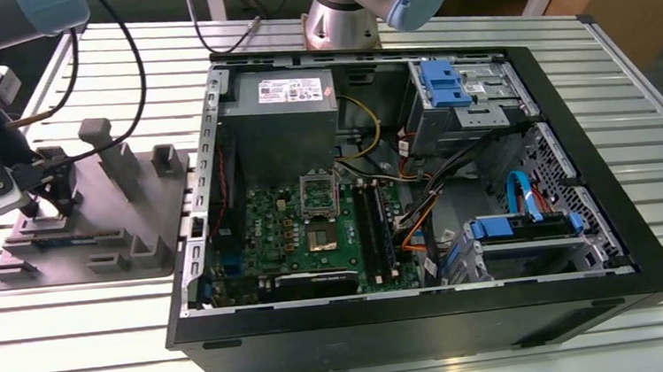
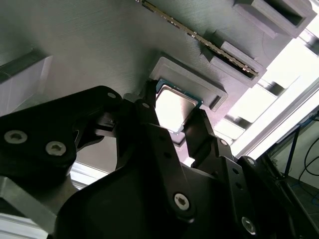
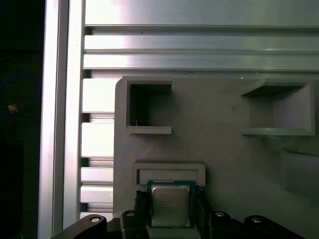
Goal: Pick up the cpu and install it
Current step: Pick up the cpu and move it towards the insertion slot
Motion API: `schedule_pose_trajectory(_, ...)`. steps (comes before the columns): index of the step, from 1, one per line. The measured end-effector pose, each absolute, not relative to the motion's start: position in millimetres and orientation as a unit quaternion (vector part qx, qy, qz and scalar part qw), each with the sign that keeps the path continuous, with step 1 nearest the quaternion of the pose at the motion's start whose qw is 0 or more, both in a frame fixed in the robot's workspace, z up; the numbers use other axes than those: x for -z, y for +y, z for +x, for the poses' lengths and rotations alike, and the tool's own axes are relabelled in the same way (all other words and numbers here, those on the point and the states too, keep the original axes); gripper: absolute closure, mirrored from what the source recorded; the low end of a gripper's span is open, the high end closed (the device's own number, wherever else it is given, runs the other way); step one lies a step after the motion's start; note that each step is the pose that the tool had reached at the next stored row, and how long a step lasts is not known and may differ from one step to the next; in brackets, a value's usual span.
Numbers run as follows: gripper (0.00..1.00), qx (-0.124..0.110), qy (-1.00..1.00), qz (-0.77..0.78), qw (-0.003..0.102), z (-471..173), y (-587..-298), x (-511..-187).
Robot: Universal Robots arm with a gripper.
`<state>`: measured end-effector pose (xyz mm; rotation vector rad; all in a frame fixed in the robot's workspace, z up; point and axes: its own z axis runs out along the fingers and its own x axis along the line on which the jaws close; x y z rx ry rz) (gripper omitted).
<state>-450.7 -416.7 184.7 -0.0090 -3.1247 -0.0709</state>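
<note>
The cpu (image 3: 171, 201), a small square chip with a silvery top and green rim, lies in a shallow holder (image 3: 169, 172) on the grey fixture plate (image 1: 85, 214) at the exterior view's left. My gripper (image 1: 49, 206) is down over that plate. In both wrist views its two black fingers (image 2: 147, 107) stand flush against opposite edges of the cpu (image 2: 174, 107), with the gripper (image 2: 172, 113) shut on it. The chip looks level and low against the fixture. The green motherboard (image 1: 311, 232), with its open socket (image 1: 320, 233), lies inside the computer case.
The open black computer case (image 1: 436, 311) fills the middle of the slatted metal table (image 1: 84, 348). Inside are a grey power supply (image 1: 282, 110), blue drive brackets (image 1: 524, 224) and cables. The fixture has upright posts (image 1: 109, 150) and empty pockets (image 3: 147, 104). A second arm's base (image 1: 342, 16) stands behind the case.
</note>
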Motion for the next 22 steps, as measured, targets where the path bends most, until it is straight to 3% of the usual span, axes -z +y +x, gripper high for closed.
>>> schedule_pose_trajectory(22, 0.53, 0.023, -1.0, -0.003, 0.008, -450.7, -416.7, -198.0)
